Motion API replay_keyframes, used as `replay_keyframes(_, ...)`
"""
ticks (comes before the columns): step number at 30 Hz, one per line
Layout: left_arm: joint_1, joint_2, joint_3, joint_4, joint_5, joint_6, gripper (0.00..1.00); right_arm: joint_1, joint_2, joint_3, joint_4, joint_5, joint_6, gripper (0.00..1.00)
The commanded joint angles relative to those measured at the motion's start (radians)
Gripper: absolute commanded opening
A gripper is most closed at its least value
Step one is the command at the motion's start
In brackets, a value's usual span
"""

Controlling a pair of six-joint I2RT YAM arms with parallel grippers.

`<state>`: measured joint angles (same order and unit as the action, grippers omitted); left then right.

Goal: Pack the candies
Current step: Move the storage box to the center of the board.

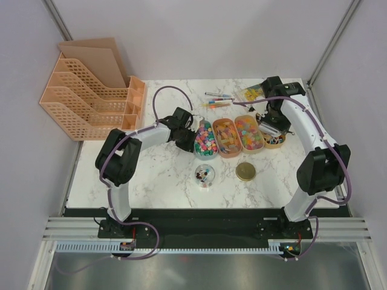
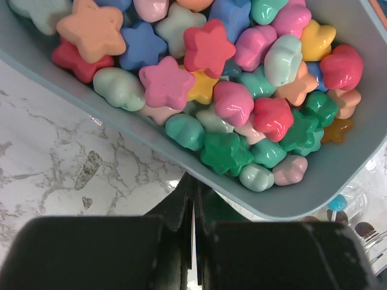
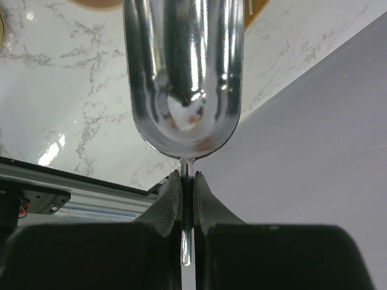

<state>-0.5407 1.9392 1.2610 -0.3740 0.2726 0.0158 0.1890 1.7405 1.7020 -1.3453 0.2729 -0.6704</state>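
The candies [image 2: 208, 48] are star and cloud shapes in pink, green, blue and orange, heaped in a grey-blue tray [image 2: 338, 181]. In the top view this tray [image 1: 205, 139] is the leftmost of a row. My left gripper [image 2: 195, 181] is shut with nothing between its fingers, its tips against the tray's outer wall, below the rim. It shows at the tray's left side [image 1: 191, 136] from above. My right gripper [image 3: 188, 175] is shut on the thin handle of a shiny metal scoop [image 3: 184, 78], which looks empty. That gripper [image 1: 270, 122] hovers over the row's right end.
Two orange trays [image 1: 227, 138] [image 1: 248, 133] and a partly hidden one [image 1: 274, 141] hold more sweets. A clear round jar [image 1: 204, 175] and a gold lid [image 1: 245, 171] lie nearer the front. Pens [image 1: 217, 100] and a yellow bag [image 1: 252, 93] lie behind; a file rack [image 1: 91, 99] stands at the far left.
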Motion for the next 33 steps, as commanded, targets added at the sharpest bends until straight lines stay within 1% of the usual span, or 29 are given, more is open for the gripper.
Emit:
replay_keyframes(1,-0.022,0.021,0.069,0.023,0.045,0.006,0.02,0.009,-0.07,-0.039,-0.114,0.08,-0.057,0.0)
replay_keyframes(5,-0.064,0.035,0.1,0.011,0.05,0.012,0.02,0.009,-0.11,-0.093,-0.117,0.094,-0.087,0.0)
replay_keyframes(8,-0.103,0.044,0.123,-0.003,0.047,0.012,0.02,0.009,-0.116,-0.128,-0.115,0.08,-0.075,0.0)
replay_keyframes(12,-0.166,0.046,0.126,-0.006,0.04,0.018,0.02,0.009,-0.113,-0.162,-0.117,0.057,-0.026,0.0)
replay_keyframes(17,-0.203,0.029,0.123,-0.022,0.027,0.021,0.02,0.007,-0.075,-0.18,-0.115,0.029,0.046,0.0)
replay_keyframes(19,-0.203,-0.003,0.106,-0.037,0.01,0.024,0.05,0.006,-0.046,-0.17,-0.117,0.023,0.06,0.0)
replay_keyframes(20,-0.202,-0.02,0.097,-0.037,-0.015,0.036,0.09,0.004,-0.035,-0.163,-0.117,0.023,0.072,0.0)
replay_keyframes(23,-0.202,-0.087,0.037,-0.023,-0.044,0.053,0.17,-0.005,0.016,-0.133,-0.115,0.017,0.092,0.0)
replay_keyframes(27,-0.202,-0.157,-0.052,0.013,-0.055,0.047,0.24,-0.013,0.073,-0.102,-0.12,0.006,0.133,0.0)
replay_keyframes(30,-0.202,-0.189,-0.089,0.037,-0.062,0.05,0.3,-0.014,0.116,-0.079,-0.12,-0.011,0.161,0.0)
replay_keyframes(33,-0.202,-0.204,-0.104,0.049,-0.07,0.056,0.34,-0.02,0.16,-0.053,-0.121,-0.023,0.179,0.0)
